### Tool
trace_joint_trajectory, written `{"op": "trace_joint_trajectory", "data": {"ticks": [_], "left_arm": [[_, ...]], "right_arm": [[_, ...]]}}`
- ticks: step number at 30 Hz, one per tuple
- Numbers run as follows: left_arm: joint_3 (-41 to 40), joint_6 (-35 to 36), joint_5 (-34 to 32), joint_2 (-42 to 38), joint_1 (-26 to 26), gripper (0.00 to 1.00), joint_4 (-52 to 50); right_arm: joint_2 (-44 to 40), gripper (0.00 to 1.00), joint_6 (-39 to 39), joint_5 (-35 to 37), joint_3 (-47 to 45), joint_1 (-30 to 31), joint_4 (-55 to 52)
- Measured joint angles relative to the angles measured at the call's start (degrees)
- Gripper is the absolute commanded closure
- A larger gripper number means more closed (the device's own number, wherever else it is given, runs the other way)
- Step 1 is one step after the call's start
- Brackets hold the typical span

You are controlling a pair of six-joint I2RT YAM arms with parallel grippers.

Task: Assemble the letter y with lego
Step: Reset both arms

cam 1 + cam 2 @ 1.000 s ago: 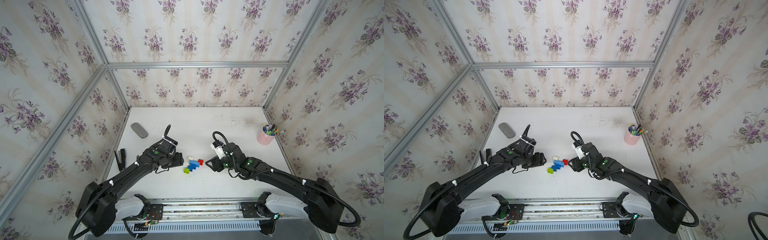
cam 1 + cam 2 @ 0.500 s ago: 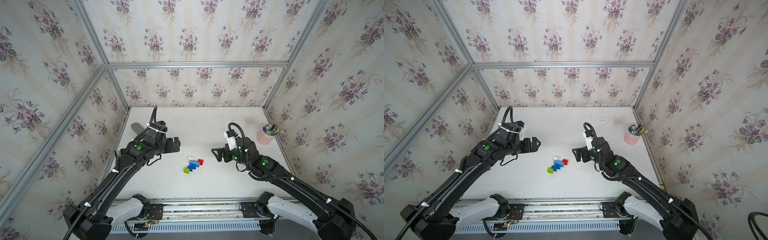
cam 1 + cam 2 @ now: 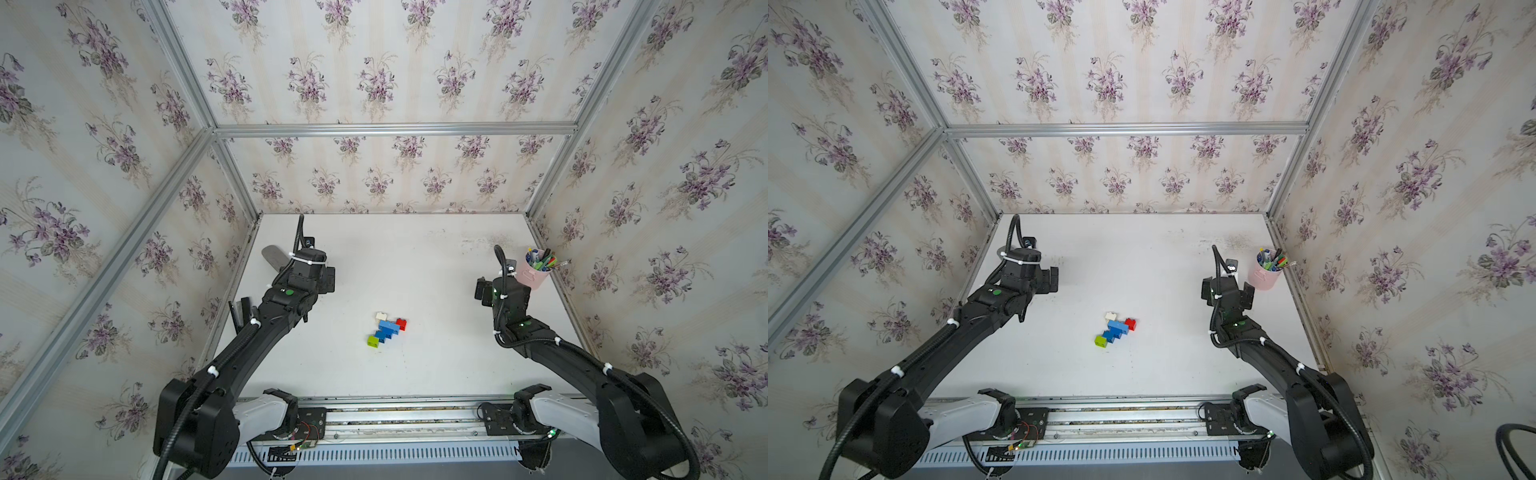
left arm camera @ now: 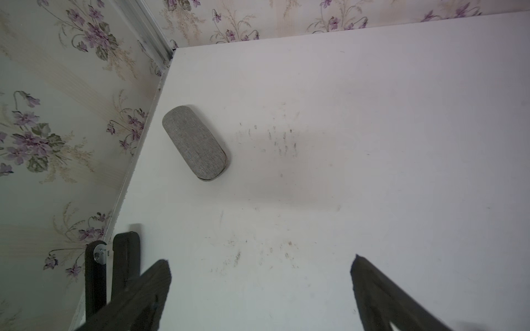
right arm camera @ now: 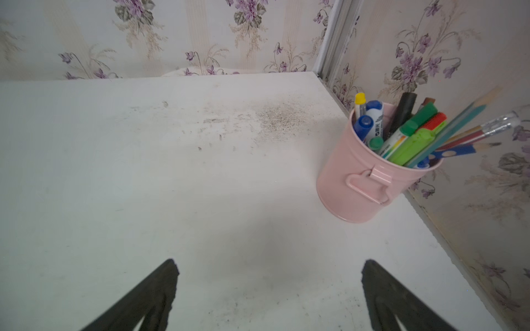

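The lego stands joined as the letter y (image 3: 388, 328) (image 3: 1116, 328), lying flat on the white table near the middle front. It has a white brick (image 3: 381, 316) and a red brick (image 3: 401, 323) as arms, a light blue centre (image 3: 389, 326), a dark blue stem (image 3: 380, 335) and a green tip (image 3: 372, 340). No gripper touches it. My left gripper (image 4: 261, 259) hovers open and empty over the back left of the table. Far off to the right, beside the pen cup, my right gripper (image 5: 270, 261) is open and empty too. Neither wrist view shows the bricks.
A grey fabric case (image 4: 195, 143) (image 3: 272, 255) lies by the left wall, ahead of the left gripper. A pink cup of pens (image 5: 361, 177) (image 3: 534, 272) stands at the right wall. A black stapler lies at the left table edge. Walls close in three sides.
Both grippers, which were beside the bricks, have opened wide and drawn back: the left toward the back left, the right toward the pen cup. The bricks stayed put.
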Motion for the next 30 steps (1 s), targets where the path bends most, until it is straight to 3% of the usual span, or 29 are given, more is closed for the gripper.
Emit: {"op": "trace_joint_trajectory", "data": {"ticks": [7, 14, 18, 30], "left_arm": [[-15.0, 3.3, -2.9, 6.4, 4.5, 0.01, 22.3], [-24.6, 5.8, 1.9, 12.3, 6.4, 0.01, 47.7], [-25.8, 6.4, 5.7, 16.1, 8.2, 0.01, 54.6], [-25.7, 6.7, 8.3, 15.6, 8.3, 0.01, 60.0]], "right_arm": [[9.7, 0.01, -5.1, 0.8, -9.5, -1.1, 26.1], [16.8, 0.0, -9.3, -7.7, -13.9, -5.3, 49.1], [21.2, 0.0, -6.9, -11.9, -12.9, -11.5, 52.4], [21.6, 0.0, -5.4, -16.9, -10.4, -11.9, 53.1]]}}
